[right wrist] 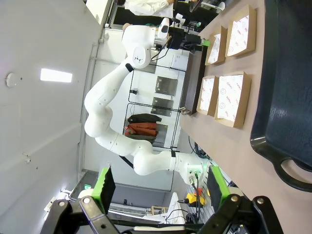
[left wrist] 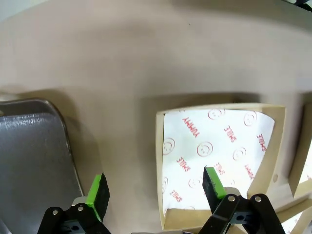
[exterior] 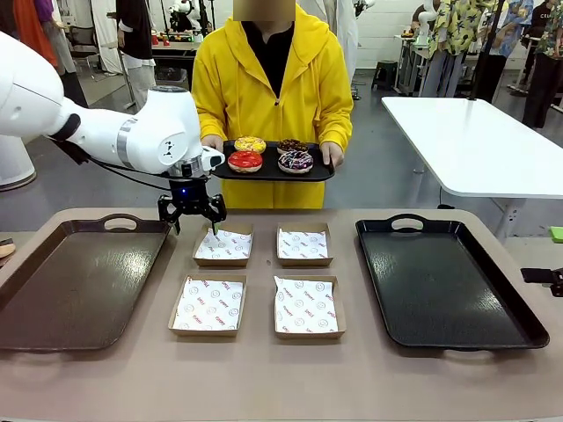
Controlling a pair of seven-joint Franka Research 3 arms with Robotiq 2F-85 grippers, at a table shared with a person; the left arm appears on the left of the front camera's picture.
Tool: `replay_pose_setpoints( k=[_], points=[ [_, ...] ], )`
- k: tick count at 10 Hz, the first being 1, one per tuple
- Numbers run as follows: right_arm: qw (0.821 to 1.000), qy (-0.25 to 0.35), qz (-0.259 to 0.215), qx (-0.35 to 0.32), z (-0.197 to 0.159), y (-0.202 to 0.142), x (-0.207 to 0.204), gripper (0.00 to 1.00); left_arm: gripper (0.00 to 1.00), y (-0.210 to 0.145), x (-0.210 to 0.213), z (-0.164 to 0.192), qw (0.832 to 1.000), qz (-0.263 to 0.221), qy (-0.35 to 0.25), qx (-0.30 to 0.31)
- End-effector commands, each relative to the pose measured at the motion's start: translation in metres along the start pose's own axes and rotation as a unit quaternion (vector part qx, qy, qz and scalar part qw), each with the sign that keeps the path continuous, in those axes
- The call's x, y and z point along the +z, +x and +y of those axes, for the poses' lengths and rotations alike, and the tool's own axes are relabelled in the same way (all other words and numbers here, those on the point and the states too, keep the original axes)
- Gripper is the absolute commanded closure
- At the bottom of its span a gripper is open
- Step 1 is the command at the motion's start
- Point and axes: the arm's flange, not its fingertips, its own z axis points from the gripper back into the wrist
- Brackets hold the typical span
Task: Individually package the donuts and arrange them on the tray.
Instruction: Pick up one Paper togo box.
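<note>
Across the table a person holds a small black tray [exterior: 321, 172] carrying the donuts: a yellow one [exterior: 250, 143], a red one [exterior: 245, 161], a chocolate one [exterior: 292, 145] and a purple-swirled one [exterior: 296, 162]. My left gripper [exterior: 192, 211] hangs open and holds nothing, just below that tray and over the left edge of the far-left paper-lined box [exterior: 223, 244]. In the left wrist view its green fingertips [left wrist: 97, 192] straddle that box's [left wrist: 214, 156] edge. My right gripper [right wrist: 161, 184] is open and holds nothing, off the table's right end.
Four shallow paper-lined boxes sit in a two-by-two block mid-table, among them the near-right box [exterior: 306, 306]. A brown tray [exterior: 79, 281] lies at the left and a black tray [exterior: 444, 281] at the right. A white table [exterior: 475, 141] stands behind.
</note>
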Motion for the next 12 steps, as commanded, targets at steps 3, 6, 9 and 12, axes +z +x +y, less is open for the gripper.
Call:
replay_pose_setpoints(
  k=[3,6,9,12],
  points=[
    [1.0,0.003,-0.001,0.001,0.0,-0.001,0.002,0.0,0.0,0.012,-0.01,-0.01,0.999,0.015,0.03,0.016],
    [1.0,0.003,-0.001,0.001,0.0,-0.001,0.002,0.0,0.57,0.011,-0.011,-0.011,0.999,0.018,0.031,0.005],
    [1.0,0.003,-0.001,0.001,0.0,-0.001,0.002,0.0,1.0,0.011,-0.012,-0.01,0.999,0.022,0.03,0.006],
    [1.0,0.003,-0.001,0.001,0.0,-0.001,0.002,0.0,1.0,0.013,-0.014,-0.01,0.999,0.029,0.03,0.008]
  ],
)
